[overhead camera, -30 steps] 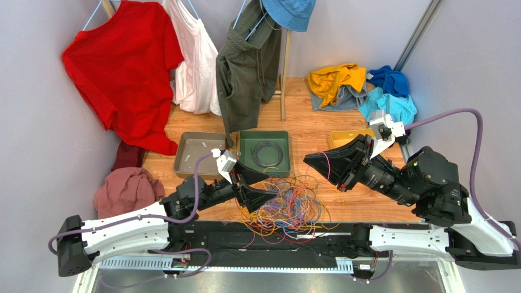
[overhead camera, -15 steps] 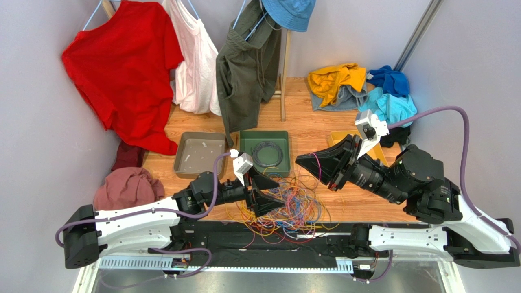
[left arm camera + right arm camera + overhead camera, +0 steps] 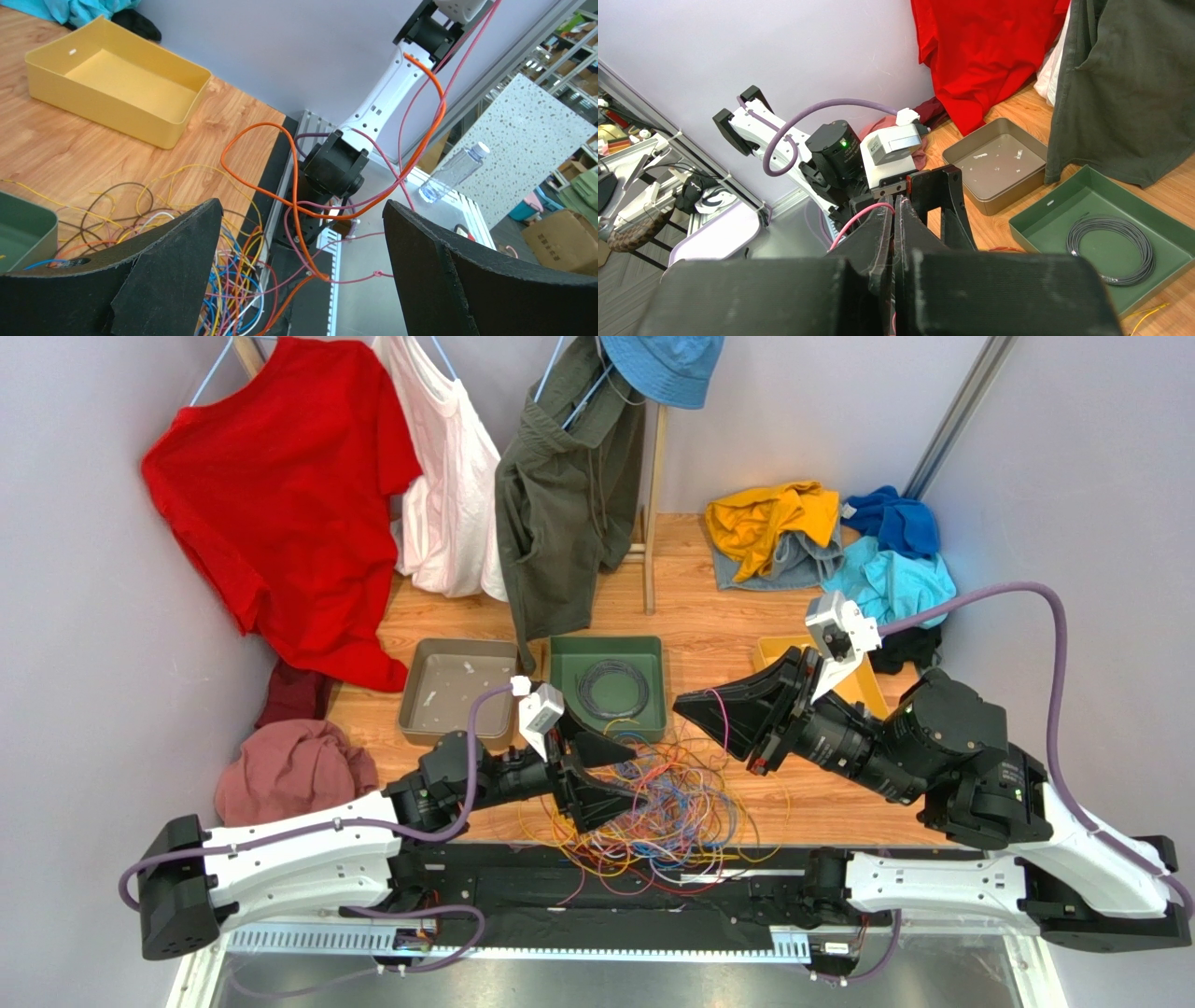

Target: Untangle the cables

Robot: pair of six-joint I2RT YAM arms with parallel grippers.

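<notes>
Moved since a second ago: the right fingers (image 3: 875,241) have swung a little leftward with their strand; the left fingers (image 3: 168,273) have pushed further over the heap.
Right fingers: pressed together on a pink strand (image 3: 854,218), held high above the tabletop (image 3: 730,637).
Left fingers: wide apart, gripping nothing, well above the left side of the heap.
Cables (image 3: 666,805): one loose multicoloured tangle at the near middle of the tabletop, between the two arms; some loops spill over the near edge onto the black base strip.
Orange strand (image 3: 295,189): rises through the left fingers' gap alongside the pink one; whether it is pinched too I cannot tell.
Risk, dragging: nothing pins the heap, so more pull on the pink strand would likely lift the whole tangle rather than free one wire.
Risk, tightening: the orange loop crosses the pink strand and could cinch into a knot.
Risk, snagging: overhanging loops may catch on the arm bases.
Edges: green tray (image 3: 606,644) with a black coil lies just behind the heap, grey tray (image 3: 435,665) beside it, yellow tray (image 3: 119,91) further right.
Open room: bare wood right of the heap, and upward.
</notes>
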